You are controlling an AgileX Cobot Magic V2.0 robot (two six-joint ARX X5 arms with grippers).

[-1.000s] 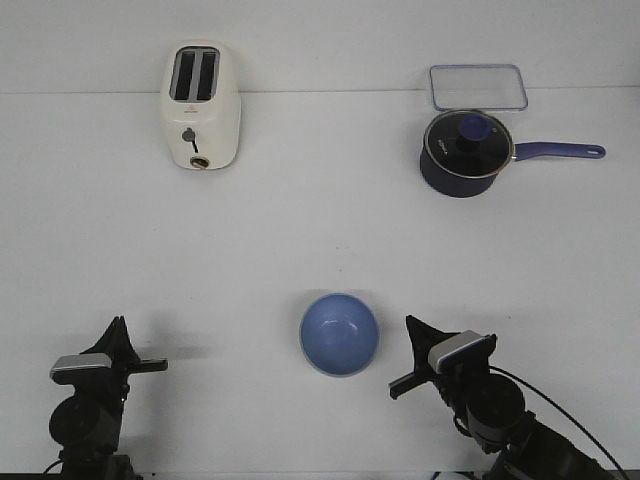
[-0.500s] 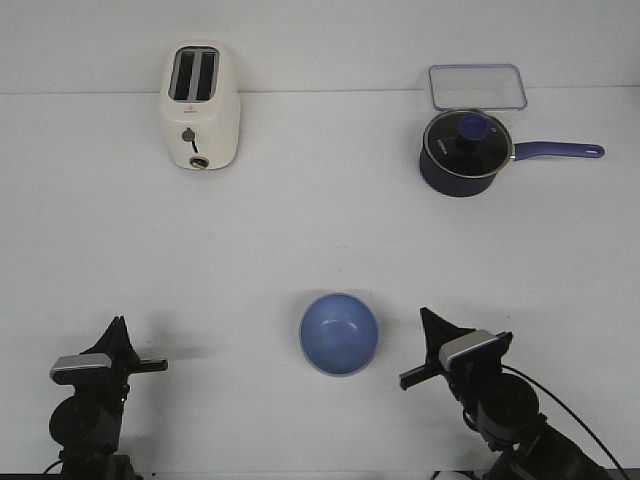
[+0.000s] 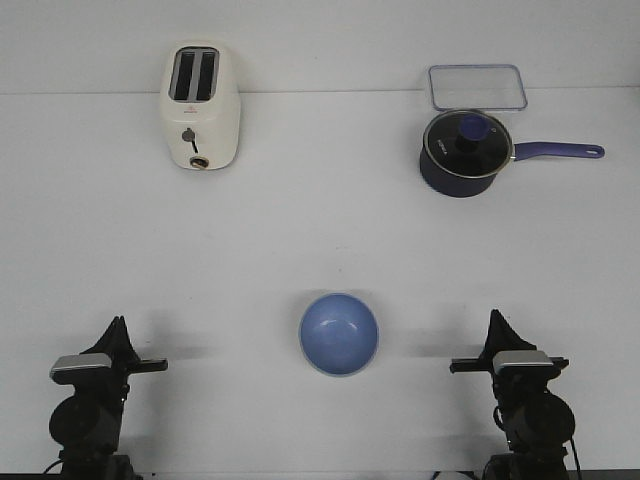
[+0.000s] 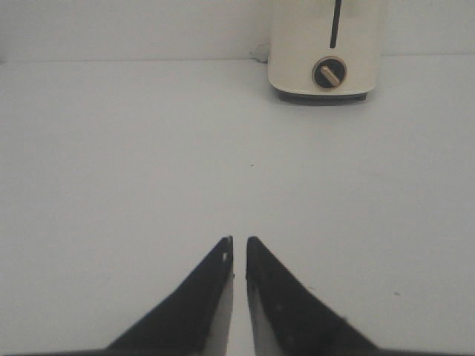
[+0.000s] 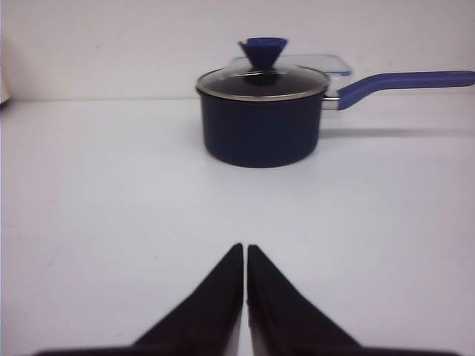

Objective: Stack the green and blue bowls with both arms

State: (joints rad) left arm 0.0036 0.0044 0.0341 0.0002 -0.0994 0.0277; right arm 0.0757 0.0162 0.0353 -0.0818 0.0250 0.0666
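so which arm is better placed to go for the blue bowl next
Hard to call: the blue bowl lies between both. The right tool seems slightly nearer than the left tool; both are shut and empty.

Surface: a plain white table (image 3: 320, 230) is seen filling most of the frame.
Wall: a pale band (image 3: 320, 40) is seen along the top edge.
Light: soft, even; faint shadows are cast.

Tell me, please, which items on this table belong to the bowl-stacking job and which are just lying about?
Job:
- matte periwinkle blue round bowl; no green bowl can be seen

Lying about:
- cream two-slot toaster
- dark navy lidded saucepan with long handle
- clear rectangular plastic container
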